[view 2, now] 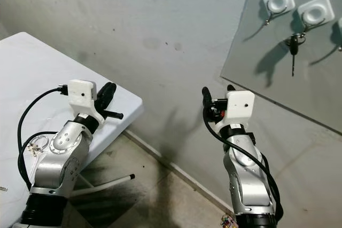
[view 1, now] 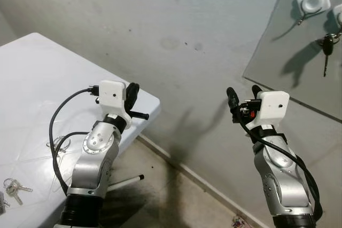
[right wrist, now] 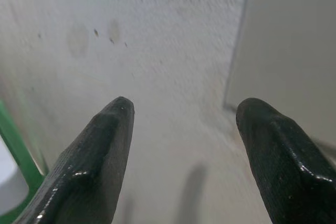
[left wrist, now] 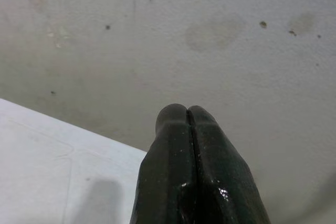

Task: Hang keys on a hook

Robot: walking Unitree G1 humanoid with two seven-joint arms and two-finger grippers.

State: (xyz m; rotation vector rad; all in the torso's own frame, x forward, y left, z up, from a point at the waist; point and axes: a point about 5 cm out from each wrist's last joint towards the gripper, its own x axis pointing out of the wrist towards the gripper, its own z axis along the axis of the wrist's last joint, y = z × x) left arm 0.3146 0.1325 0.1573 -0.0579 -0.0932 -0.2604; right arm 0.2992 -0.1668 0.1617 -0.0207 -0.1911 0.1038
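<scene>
A black-headed key [view 2: 293, 49] hangs from the middle white hook [view 2: 315, 12] on a grey panel [view 1: 278, 52] high on the right; another white hook [view 2: 279, 1] beside it is bare. A bunch of silver keys [view 1: 13, 188] lies on the white table [view 1: 32, 78] at lower left, and a key ring [view 2: 37, 143] lies nearer the left arm. My left gripper [view 1: 132, 97] is raised over the table's corner, shut with nothing in it, fingertips [left wrist: 178, 116] pressed together. My right gripper [view 1: 243, 97] is open and empty, held up below and left of the panel, facing the wall.
A stained grey wall [view 1: 176, 41] runs behind everything. The table's white leg [view 1: 125, 181] stands on a dark-stained floor [view 1: 176, 196] between my arms. A green object [right wrist: 16, 150] sits at the edge of the right wrist view.
</scene>
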